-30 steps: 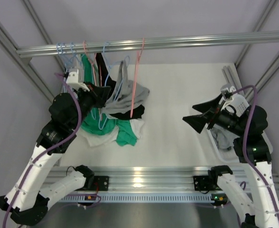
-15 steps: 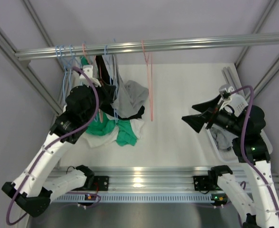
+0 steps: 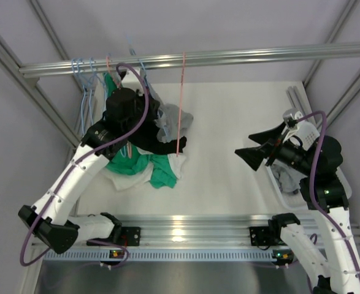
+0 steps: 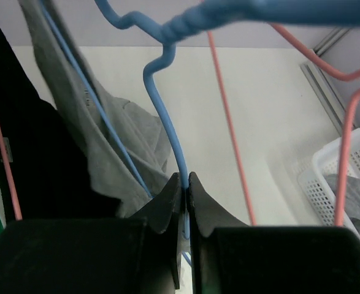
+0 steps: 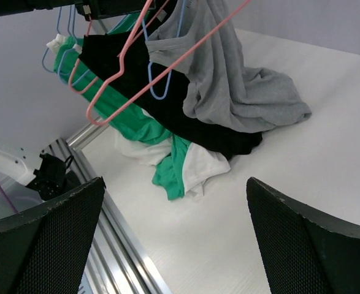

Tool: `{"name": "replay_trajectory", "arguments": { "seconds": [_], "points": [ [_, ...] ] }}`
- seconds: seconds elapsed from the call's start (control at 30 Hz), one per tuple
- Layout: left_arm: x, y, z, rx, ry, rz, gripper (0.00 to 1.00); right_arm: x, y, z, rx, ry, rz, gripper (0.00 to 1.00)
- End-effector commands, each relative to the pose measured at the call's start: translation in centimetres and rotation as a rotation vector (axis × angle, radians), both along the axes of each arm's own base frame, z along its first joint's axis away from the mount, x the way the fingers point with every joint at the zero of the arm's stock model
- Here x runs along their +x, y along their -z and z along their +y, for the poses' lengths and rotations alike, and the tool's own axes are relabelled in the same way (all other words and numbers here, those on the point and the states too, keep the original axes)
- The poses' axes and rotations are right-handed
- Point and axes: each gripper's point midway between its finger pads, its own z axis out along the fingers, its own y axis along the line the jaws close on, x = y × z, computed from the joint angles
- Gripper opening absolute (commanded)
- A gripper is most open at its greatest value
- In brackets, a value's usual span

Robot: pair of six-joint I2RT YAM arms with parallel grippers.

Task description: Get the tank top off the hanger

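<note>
My left gripper (image 4: pixel 186 177) is shut on the wire of a blue hanger (image 4: pixel 166 116), just below its twisted neck, up near the rail (image 3: pixel 259 54). A grey tank top (image 4: pixel 100 141) hangs from that hanger, and its lower part lies bunched on the table (image 3: pixel 170 119). The right wrist view shows the same grey tank top (image 5: pixel 241 92) draped over black cloth. My right gripper (image 3: pixel 253 150) hovers open over the table's right side, apart from the clothes, with nothing between its fingers.
A bare pink hanger (image 3: pixel 181 104) hangs from the rail beside the grey top. Black (image 3: pixel 149 142), green (image 3: pixel 160 173) and white (image 3: pixel 121 180) garments lie piled at the left. More hangers (image 3: pixel 84 73) crowd the rail's left end. A white basket (image 4: pixel 351 177) holding grey cloth stands at the right.
My left arm has swung down and to the right toward the rail, carrying the blue hanger and grey top with it. The pink hanger has swayed. The right arm has not moved.
</note>
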Motion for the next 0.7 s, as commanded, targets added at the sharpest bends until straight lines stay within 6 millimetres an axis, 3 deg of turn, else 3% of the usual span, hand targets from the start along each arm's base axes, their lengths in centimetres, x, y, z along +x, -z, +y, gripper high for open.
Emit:
{"name": "replay_trajectory", "arguments": {
  "seconds": [0.0,0.2,0.37,0.67],
  "points": [
    [1.6,-4.5,0.7,-0.061,-0.024,-0.123,0.0,0.1,-1.4,0.2,-0.003,-0.012,-0.095,0.96],
    [3.6,-4.6,2.9,-0.063,-0.047,-0.104,0.0,0.3,-1.2,0.2,-0.006,-0.007,-0.089,0.96],
    [4.2,-5.3,2.6,-0.047,0.004,-0.096,0.0,0.3,-1.2,0.2,-0.006,-0.006,-0.089,0.96],
    [-0.1,-4.5,0.1,-0.098,0.213,-0.064,0.0,0.3,-1.0,0.3,-0.005,-0.008,-0.082,0.96]
  ]
}}
